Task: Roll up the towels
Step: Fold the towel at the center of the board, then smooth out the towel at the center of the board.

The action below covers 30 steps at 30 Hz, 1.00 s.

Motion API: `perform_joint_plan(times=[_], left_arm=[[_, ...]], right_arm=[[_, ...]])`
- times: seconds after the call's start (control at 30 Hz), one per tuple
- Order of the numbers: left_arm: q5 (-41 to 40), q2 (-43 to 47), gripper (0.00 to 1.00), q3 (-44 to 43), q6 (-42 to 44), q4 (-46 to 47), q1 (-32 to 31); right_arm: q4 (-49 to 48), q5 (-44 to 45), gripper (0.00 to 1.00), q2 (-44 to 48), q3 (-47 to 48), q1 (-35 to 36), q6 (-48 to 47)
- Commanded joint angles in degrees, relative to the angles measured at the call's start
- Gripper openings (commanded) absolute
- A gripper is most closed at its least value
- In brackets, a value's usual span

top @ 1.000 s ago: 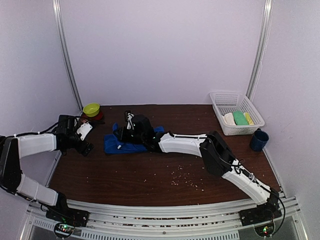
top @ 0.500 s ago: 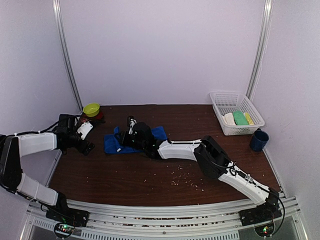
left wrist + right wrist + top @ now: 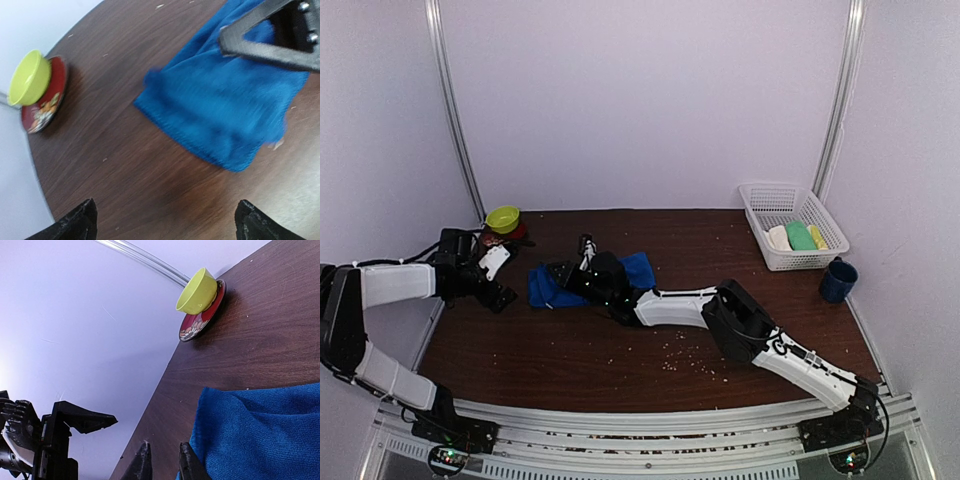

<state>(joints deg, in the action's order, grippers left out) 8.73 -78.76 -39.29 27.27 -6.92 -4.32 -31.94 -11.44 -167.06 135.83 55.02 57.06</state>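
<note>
Top view: blue towel (image 3: 546, 288) left of centre on the dark wood table (image 3: 540, 350), well apart from the basket (image 3: 776, 188) at far right.
Long axis: across the table, left to right, right end tipped slightly toward the far side.
Right claw (image 3: 164, 450): down at the towel's left part, tips parted by a narrow gap, bare table between them, pinching nothing; cloth edge just beside one tip.
Left claw (image 3: 167, 220): spread wide, holding nothing, just off the towel's left end, cloth straight ahead.
Nearer arm: right, reaching over the cloth itself.
Roll: not yet formed, judging by the loose fold; likely to start from the left end.
White towel: not made out on the table.
Surface: smooth, crumbs scattered toward the front.
Room: pale walls, metal posts.
</note>
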Motion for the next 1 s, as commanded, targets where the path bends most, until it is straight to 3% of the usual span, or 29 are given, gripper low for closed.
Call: perform_joint_plan(times=[0.0, 0.2, 0.37, 0.53, 0.73, 0.97], left_arm=[[13.96, -4.06, 0.98, -5.61, -1.68, -1.96, 0.71], [22.64, -10.64, 0.98, -10.59, -4.25, -4.87, 2.3], [28.96, -17.1, 0.98, -17.62, -7.51, -8.54, 7.16], [35.03, -26.05, 0.96, -26.7, -8.46, -13.79, 9.51], [35.69, -30.1, 0.85, -30.69, -10.19, -13.6, 9.5], [31.52, -29.45, 0.73, -31.83, -10.25, -11.86, 8.82]], right_arm=[[-3.06, 1.6, 0.22, -0.98, 1.72, 0.47, 0.98], [-4.5, -1.42, 0.31, 0.09, 1.4, 0.3, 0.84], [-2.33, -6.51, 0.36, 7.19, -4.98, -1.07, -1.05], [10.31, -7.18, 0.41, 18.84, -11.95, -2.84, -10.58], [29.01, -1.01, 0.51, 31.26, -19.75, -5.88, -23.98], [28.67, -1.59, 0.46, 41.02, -36.79, -11.8, -26.49]])
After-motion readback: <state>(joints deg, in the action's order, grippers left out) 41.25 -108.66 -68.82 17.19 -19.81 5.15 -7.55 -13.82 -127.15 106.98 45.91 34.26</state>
